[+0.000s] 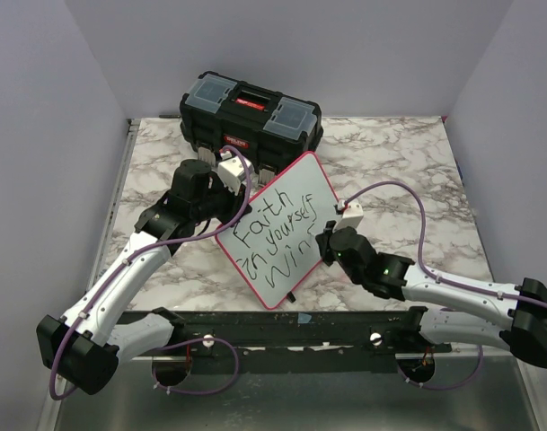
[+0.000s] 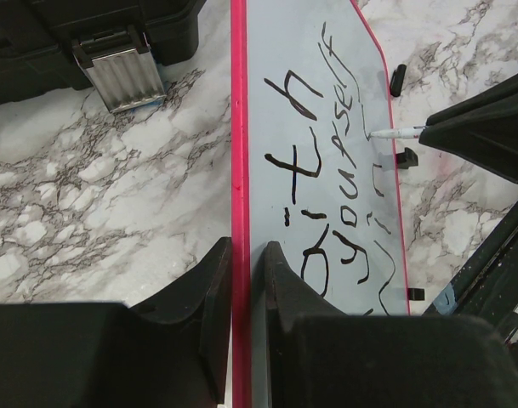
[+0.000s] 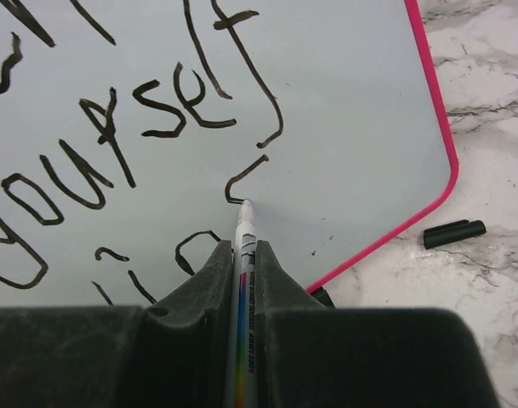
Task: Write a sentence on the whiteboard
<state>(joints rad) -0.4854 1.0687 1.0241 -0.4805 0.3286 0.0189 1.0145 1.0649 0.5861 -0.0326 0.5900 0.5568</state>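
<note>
1 whiteboard (image 1: 305, 183), 1 toolbox (image 1: 251, 112), 1 marker (image 3: 244, 255), 1 blk cap (image 3: 454, 233), 2 arms (image 1: 120, 283) (image 1: 462, 292).

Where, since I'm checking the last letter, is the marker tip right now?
Right wrist view, centre: the marker, gripped by the right fingers, rests its tip on the whiteboard just below "yourself".

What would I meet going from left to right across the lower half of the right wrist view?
The sentence, its "your" letters at far left → the marker, tip at the board → the whiteboard, its bare corner and red rim → a small black oblong piece lying on the marble table.
</note>
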